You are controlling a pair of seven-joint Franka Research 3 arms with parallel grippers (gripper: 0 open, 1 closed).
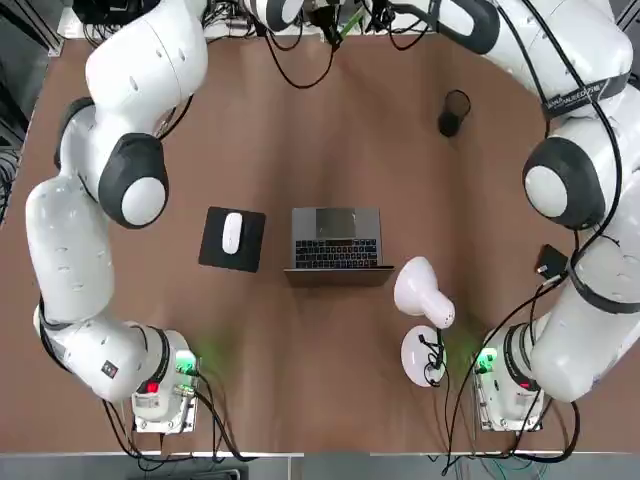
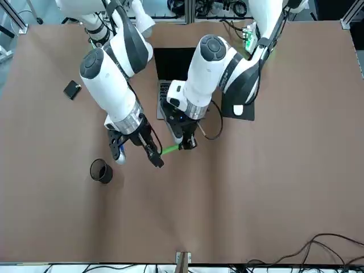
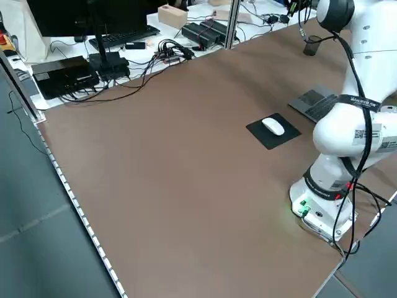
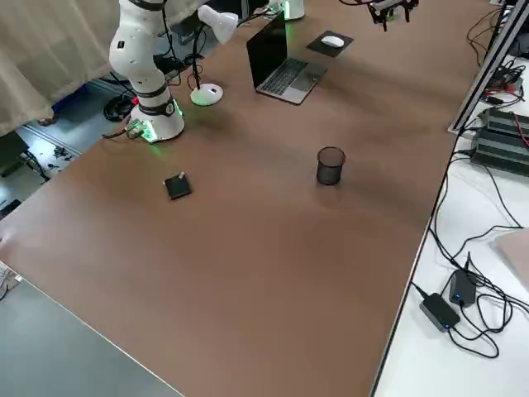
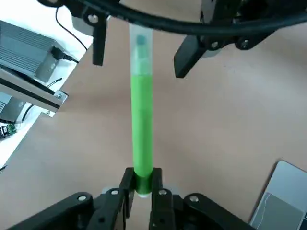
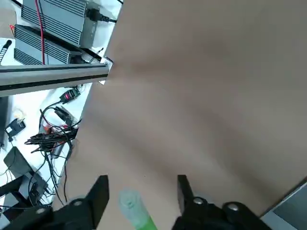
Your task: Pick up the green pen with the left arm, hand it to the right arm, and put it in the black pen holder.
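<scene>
The green pen (image 5: pixel 142 115) is held clear of the surface (image 1: pixel 330 350), near the twelve o'clock edge as seen from overhead. One end is gripped by the left tool (image 5: pixel 143 175); its two fingers are clenched on the solid green part close to the tip. The pale, see-through end is left bare and is straddled by the right tool (image 6: pixel 143 179), whose fingers are parted to either side, with no contact to be made out.

By its look, the pen is to be judged light, stiff and smooth-skinned: little sag is to be expected, but a slip or a roll in the pads is easily caused. As it is held at one end only, it can be swung about that grip by a small sideways knock. The hold by the right tool is best taken squarely across the pale end, centred before pressure is added, with enough length caught for the pen not to be tilted. Moderate force should be enough; a hard squeeze may mark or twist the barrel. The left grip is best released only once the right one is firm.

The black pen holder (image 1: pixel 454 113) stands upright between four and five o'clock from the pen in the overhead view. Enough of the green end should be left free below the right grip for the rim to be entered without a bump.
</scene>
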